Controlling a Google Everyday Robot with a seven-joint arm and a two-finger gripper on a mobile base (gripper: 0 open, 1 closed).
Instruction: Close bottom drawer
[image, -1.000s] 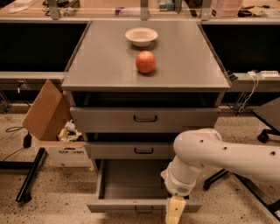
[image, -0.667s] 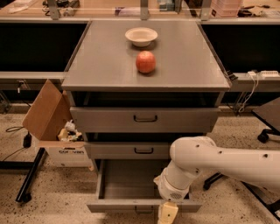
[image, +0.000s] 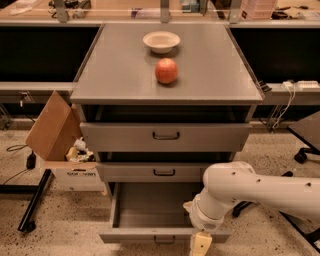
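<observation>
The bottom drawer (image: 150, 212) of the grey metal cabinet is pulled far out, showing its plain grey tray interior. Its slim front panel (image: 145, 235) with a small dark bar handle runs along the lower edge of the view. My white arm (image: 240, 192) reaches in from the right. My gripper (image: 200, 245) hangs at the drawer's front panel, right of the handle, partly cut off by the bottom of the view. The two drawers above, the mid-sized one (image: 162, 171) and the tall one (image: 165, 136), stand slightly out.
A red apple (image: 166, 70) and a white bowl (image: 161, 41) sit on the cabinet top. An open cardboard box (image: 62, 150) stands on the floor at the left, with a black bar beside it. A chair base (image: 305, 150) is at the right.
My arm and gripper have moved down a little at the drawer's front panel. The drawer stands as far out as before.
</observation>
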